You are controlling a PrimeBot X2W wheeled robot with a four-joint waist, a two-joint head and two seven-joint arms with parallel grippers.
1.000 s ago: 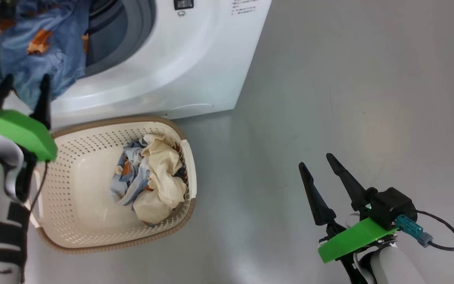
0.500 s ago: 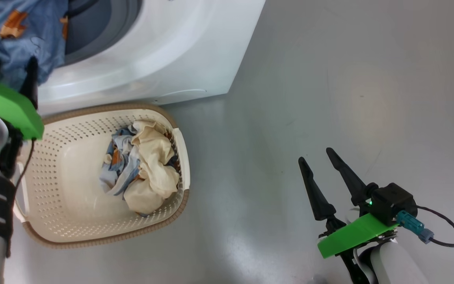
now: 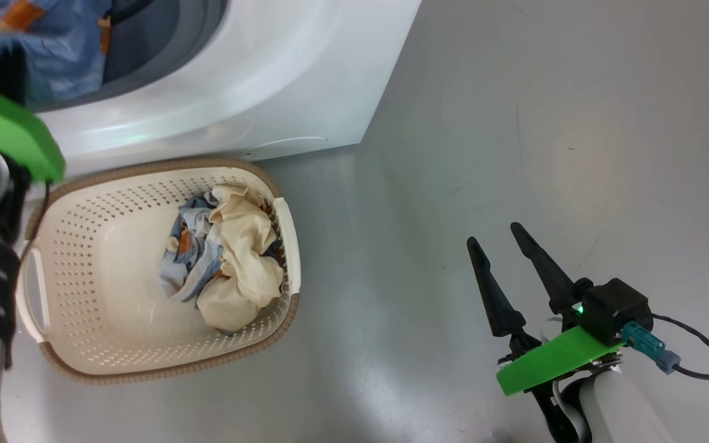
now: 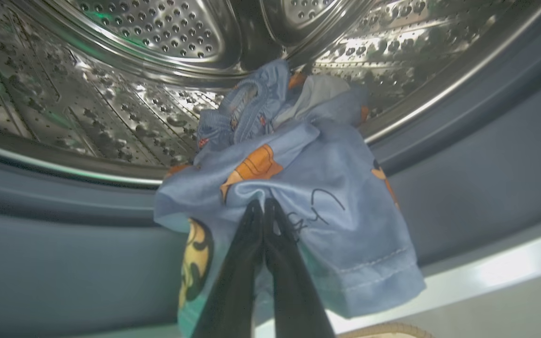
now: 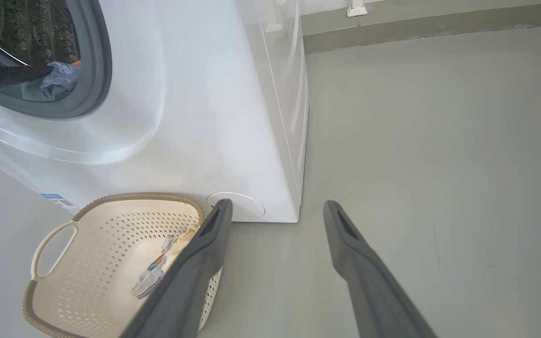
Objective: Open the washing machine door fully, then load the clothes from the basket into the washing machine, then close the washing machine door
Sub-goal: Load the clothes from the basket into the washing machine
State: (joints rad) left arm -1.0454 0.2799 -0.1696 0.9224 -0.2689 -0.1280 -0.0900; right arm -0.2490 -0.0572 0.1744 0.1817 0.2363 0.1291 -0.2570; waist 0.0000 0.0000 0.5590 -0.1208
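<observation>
left gripper [image 4: 262,204]: fingers pressed together, tips against the blue garment [image 4: 327,188] draped over the drum [image 4: 111,117] lip. I'd shove it deeper so nothing hangs out
basket [image 3: 164,372]: on the floor, more clothes [image 3: 231,264] inside
right gripper [image 3: 495,237]: spread, idle

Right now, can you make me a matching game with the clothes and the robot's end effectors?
Things:
1. blue garment
2. cream garment
3. left end effector
4. right end effector

States:
A. open above the floor
B. lying in the basket
C. draped over the washer's rubber ring
D. shut tight

Pairs: 1-C, 2-B, 3-D, 4-A.
</observation>
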